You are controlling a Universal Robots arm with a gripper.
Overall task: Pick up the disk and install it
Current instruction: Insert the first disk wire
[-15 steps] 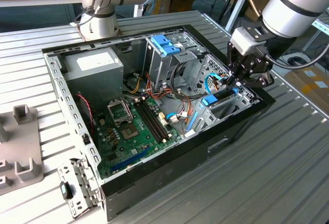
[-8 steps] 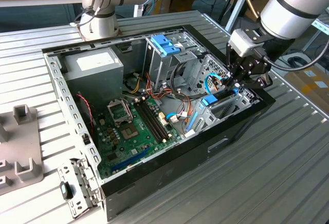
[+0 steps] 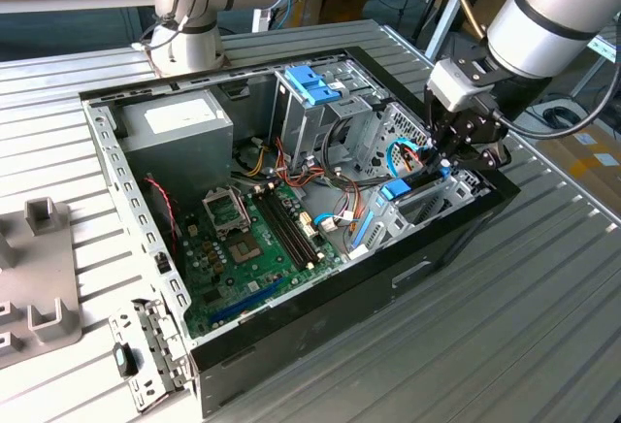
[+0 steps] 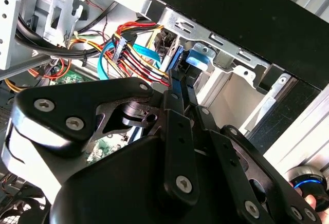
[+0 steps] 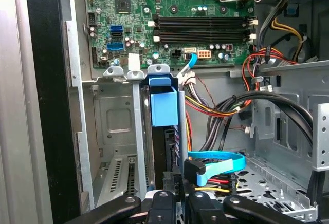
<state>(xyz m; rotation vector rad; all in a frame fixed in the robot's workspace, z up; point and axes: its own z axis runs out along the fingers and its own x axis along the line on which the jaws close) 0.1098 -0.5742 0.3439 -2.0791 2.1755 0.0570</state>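
- Table (image 3: 543, 326): ribbed grey metal surface; bears the case and, at the exterior view's left, a grey fixture (image 3: 39, 277).
- Case (image 3: 320, 307): black tower lying on its side, panel off, interior open upward.
- Arm (image 3: 563, 6): grey-white, reaches in from the exterior view's upper right, wrist over the case's drive-bay corner.
- Power supply (image 3: 179, 127): grey box with white label, far corner of the case, well apart from the gripper.
- Motherboard (image 3: 252, 248): green, on the case floor; empty memory slots at its middle.
- Drive cage (image 3: 320, 103): silver metal with a blue latch on top, beside the cable bundle.
- Disk (image 5: 164, 108): stands on edge in a narrow bay slot by the case's side wall, blue frame tab showing at its end; label not visible. Its long axis runs along the slot, from the gripper toward the motherboard, tab end pointing at the board.
- Gripper (image 3: 456, 146): black, directly at the disk's near end, in line with its long axis. In the second wrist view the fingers (image 4: 177, 88) lie close together on either side of the disk's thin edge; judged closed on it, though actual contact is hard to confirm.
- Blue data cable (image 5: 218, 162): flat, looped just beside the disk's near end, close to the fingers.
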